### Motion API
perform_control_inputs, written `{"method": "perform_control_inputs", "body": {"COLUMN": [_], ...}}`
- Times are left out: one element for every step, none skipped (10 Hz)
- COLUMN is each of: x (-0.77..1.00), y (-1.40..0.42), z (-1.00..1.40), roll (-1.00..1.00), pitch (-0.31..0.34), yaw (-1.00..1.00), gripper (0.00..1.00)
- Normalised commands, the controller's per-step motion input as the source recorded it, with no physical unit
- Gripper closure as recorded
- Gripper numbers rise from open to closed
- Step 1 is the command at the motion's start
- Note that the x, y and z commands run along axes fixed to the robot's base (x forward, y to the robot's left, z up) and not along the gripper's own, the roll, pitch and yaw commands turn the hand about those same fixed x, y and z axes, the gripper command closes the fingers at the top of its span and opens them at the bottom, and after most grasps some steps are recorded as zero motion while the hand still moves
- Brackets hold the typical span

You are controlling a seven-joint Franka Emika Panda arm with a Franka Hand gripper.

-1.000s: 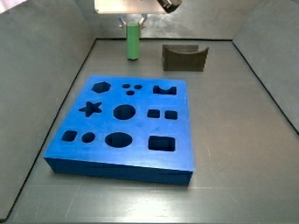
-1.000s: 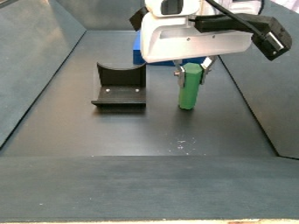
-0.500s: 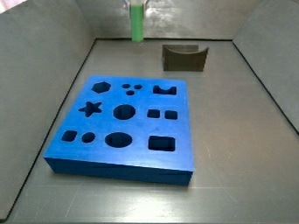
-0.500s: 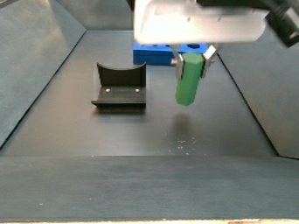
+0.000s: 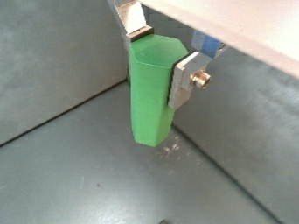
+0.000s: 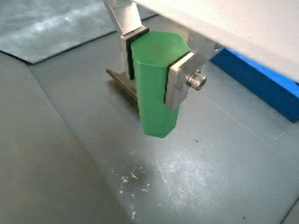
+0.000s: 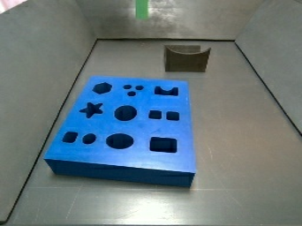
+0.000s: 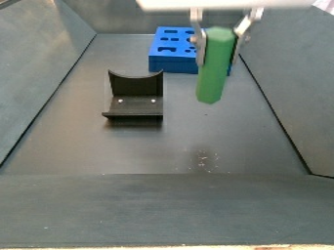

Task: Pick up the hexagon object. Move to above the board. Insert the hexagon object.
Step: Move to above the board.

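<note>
The hexagon object [image 8: 216, 63] is a bright green peg, held upright well above the floor. My gripper [image 8: 218, 23] is shut on its upper part; the fingers show at the frame's top. In both wrist views the silver fingers [image 5: 184, 80] [image 6: 177, 83] press opposite faces of the peg [image 5: 152, 87] [image 6: 158, 83], with the gripper [image 5: 162, 59] [image 6: 153, 68] around its top end. In a side view only the peg's lower end [image 7: 141, 9] shows, in front of the far wall. The blue board [image 7: 124, 124] lies flat on the floor with its dark holes up, away from the peg; it also shows in other views [image 8: 177, 47] [image 6: 263, 74].
The fixture [image 7: 185, 58] [image 8: 133, 96] stands on the floor near the far wall, beside the spot under the peg; part of it shows behind the peg [image 6: 121, 85]. Grey walls slope up around the floor [image 8: 196, 146].
My gripper has risen with the green peg, lifting it off the floor. The gripper body has left one side view at the top. The board and fixture have not moved.
</note>
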Motion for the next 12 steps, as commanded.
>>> {"method": "perform_control_inputs", "body": {"x": [0.09,0.08,0.08,0.07,0.07,0.06,0.05,0.05,0.03,0.02,0.02,0.01], "y": [0.25,0.23,0.23,0.21,0.20,0.17,0.16,0.15,0.10,0.08,0.05,0.04], "z": [1.00,1.00,1.00,1.00,1.00,1.00,1.00,1.00,0.80,0.70,0.44,0.34], "roll": [-0.01,-0.02,-0.02,-0.03,-0.02,-0.01,-0.01,-0.01,-0.01,-0.02,-0.02,-0.02], "pitch": [0.093,0.090,0.087,0.090,0.092,0.096,0.094,0.095,0.090,0.089,0.093,0.095], "yaw": [-0.03,-0.03,-0.04,-0.04,-0.04,-0.04,-0.04,-0.04,-0.04,-0.04,-0.04,-0.03], "gripper": [1.00,1.00,1.00,1.00,1.00,1.00,1.00,1.00,1.00,1.00,1.00,1.00]}}
